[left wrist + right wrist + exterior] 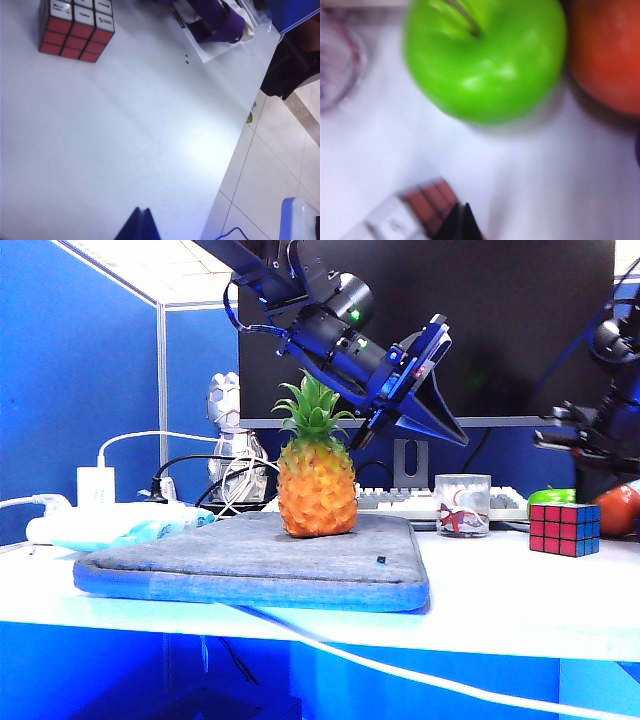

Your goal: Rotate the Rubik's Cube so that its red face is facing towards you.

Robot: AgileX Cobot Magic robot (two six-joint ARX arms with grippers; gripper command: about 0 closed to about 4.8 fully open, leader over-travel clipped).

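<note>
One Rubik's Cube (565, 528) is all we count, sitting on the white bench (500, 600) far out at the right edge, with its red face (552, 527) turned toward us and a blue side to its right. Starting from the left, we see one white charger block (95, 485) with cables, then one grey-blue pad (250, 562) carrying one pineapple (316, 475). To the right of the pineapple hangs the left gripper (425, 390), raised well clear of the bench; its jaws look drawn together into a point. Moving right, one glass cup (463, 504) stands before a keyboard (400, 502). Behind the cube we spot one green apple (485, 60) and one orange-red fruit (607, 55) beside it. The right gripper (461, 222) hovers low just above the cube, near the apple; its jaws seem closed, holding nothing.
</note>
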